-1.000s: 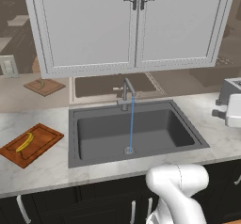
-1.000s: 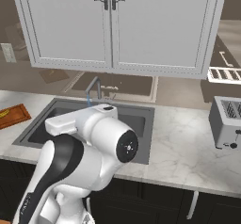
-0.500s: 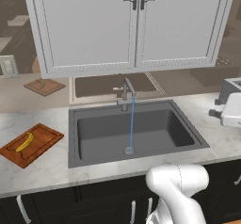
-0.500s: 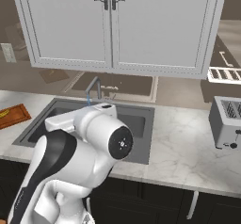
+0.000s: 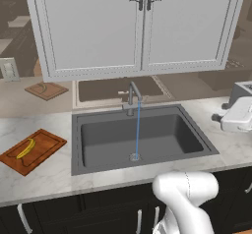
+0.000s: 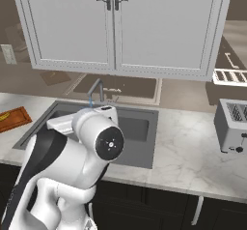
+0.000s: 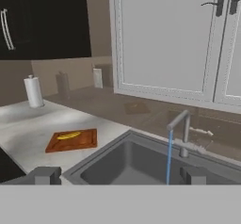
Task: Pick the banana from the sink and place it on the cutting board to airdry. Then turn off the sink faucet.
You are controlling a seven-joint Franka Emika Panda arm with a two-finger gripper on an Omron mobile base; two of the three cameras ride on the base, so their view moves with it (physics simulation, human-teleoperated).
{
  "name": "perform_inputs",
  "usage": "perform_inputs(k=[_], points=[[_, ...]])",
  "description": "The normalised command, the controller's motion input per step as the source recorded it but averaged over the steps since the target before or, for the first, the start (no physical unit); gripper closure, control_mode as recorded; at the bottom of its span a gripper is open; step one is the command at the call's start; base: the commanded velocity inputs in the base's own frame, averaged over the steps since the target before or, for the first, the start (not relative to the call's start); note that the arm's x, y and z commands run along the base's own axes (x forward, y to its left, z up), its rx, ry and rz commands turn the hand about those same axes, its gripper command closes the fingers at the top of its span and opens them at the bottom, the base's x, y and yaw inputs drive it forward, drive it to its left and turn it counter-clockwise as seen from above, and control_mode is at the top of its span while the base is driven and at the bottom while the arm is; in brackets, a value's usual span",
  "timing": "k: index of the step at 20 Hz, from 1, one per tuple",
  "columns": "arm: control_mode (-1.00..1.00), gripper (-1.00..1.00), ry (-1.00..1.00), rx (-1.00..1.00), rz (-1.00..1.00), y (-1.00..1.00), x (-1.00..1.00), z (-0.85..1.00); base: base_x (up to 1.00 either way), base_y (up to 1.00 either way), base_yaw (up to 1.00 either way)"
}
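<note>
Banana lies flat on the cutting board, left of the sink on the counter, well clear of the basin. That is where it needs to be to airdry, so the first half of the task looks done. Same in the hand view: banana sits lengthwise near the middle of the board, nothing touching it.

Sink faucet is running: a thin blue water stream drops from the spout to the drain. The lever is small in these views; its exact position can't be read.

Gripper: the two finger tips are spread wide at the bottom of the hand view, with nothing between them. It is empty and fully apart, which fits a release already made and leaves room to approach the lever.

Relative to the fingers, the banana is up and left of the left tip, well apart. The faucet stands above the right tip, closer than the board but not touching. The stream falls just inside the right tip in the picture.

Judgement: the remaining step is shutting off the water. The hand must close in on the faucet base and push the side lever.
</note>
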Motion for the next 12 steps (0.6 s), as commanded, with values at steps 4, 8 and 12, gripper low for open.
perform_inputs(k=[4,8,12], points=[[-1.0,-1.0,0.0,0.0,0.0,0.0,0.21,-0.09,0.0,0.0,0.0],[-1.0,-1.0,0.0,0.0,0.01,0.0,0.21,-0.08,0.0,0.0,0.0],[-1.0,-1.0,0.0,0.0,0.06,0.0,0.16,-0.08,0.0,0.0,0.0]])
